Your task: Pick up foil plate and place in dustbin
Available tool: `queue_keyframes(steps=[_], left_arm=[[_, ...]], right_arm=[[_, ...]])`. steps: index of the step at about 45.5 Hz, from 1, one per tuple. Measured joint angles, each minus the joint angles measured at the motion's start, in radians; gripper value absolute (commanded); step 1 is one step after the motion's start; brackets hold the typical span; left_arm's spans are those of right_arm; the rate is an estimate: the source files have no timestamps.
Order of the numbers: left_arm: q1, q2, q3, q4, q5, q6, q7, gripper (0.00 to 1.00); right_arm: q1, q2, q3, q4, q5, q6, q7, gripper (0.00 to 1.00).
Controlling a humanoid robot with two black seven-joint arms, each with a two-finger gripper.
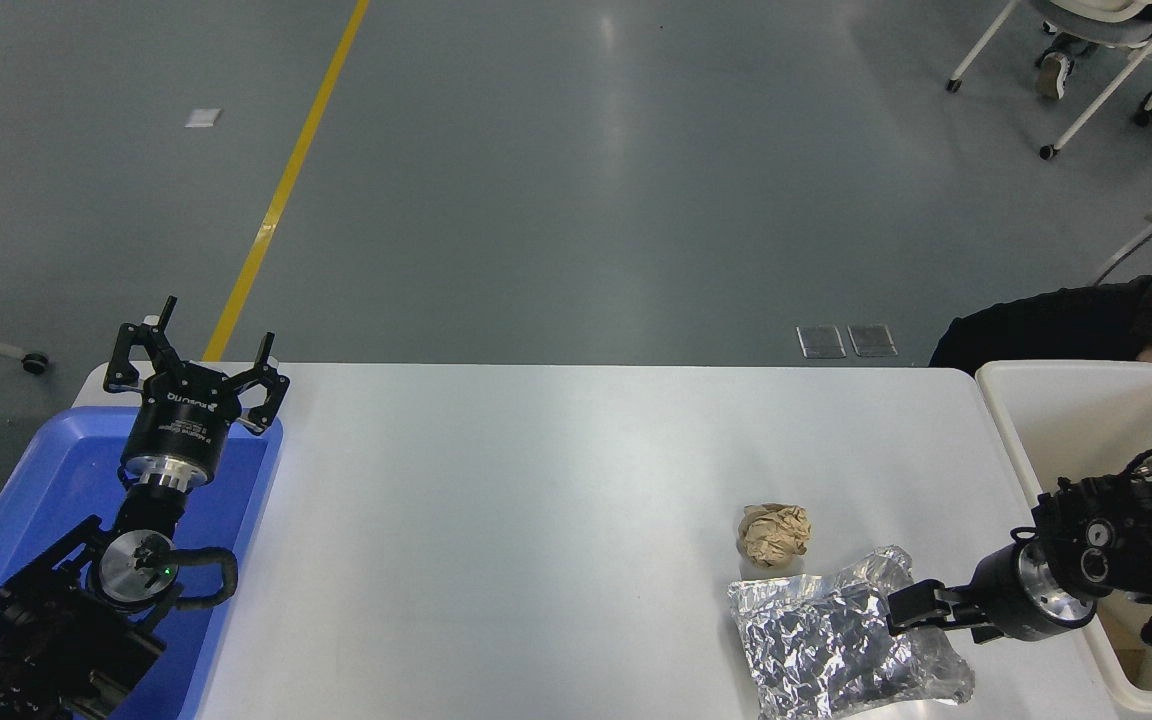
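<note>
**A:** What is sitting closest to us?

**B:** The foil plate [841,645] is lying flat on the white table [536,500], and the right gripper [904,612] is reaching in from its right side, its fingers [921,600] meeting the plate's right rim. How wide those fingers are parted, and whether they have any hold on the foil, I cannot tell.

**A:** And around the gripper?

**B:** Just beyond its tip and to the left, a crumpled brown paper ball [775,533] is resting near the plate's far edge. Behind the gripper's wrist, to the right, the dustbin [1021,440] is standing at the table's end.

**A:** The other arm?

**B:** Well apart to the left, the left gripper [194,375] is hanging spread wide over a blue tray [46,480], gripping nothing.

**A:** Farther back?

**B:** A person's dark sleeve [1056,325] is showing past the dustbin's far rim.
</note>
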Motion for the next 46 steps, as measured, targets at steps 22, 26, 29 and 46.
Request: queue_keyframes(steps=[22,26,29,46], left_arm=[[0.0,0.0,0.002,-0.001,0.0,-0.001,0.0,1.0],[0.0,0.0,0.003,-0.001,0.0,-0.001,0.0,1.0],[0.0,0.0,0.003,-0.001,0.0,-0.002,0.0,1.0],[-0.001,0.0,0.005,-0.001,0.0,-0.004,0.0,1.0]], right_arm=[[-0.026,0.012,0.009,-0.043,-0.025,-0.044,0.011,0.0],[-0.015,-0.001,0.006,-0.042,-0.026,-0.045,0.016,0.0],[-0.001,-0.015,0.0,-0.033,-0.027,-0.043,0.019,0.0],[0.234,-0.199,-0.109,0.14,-0.02,0.048,0.025,0.0]])
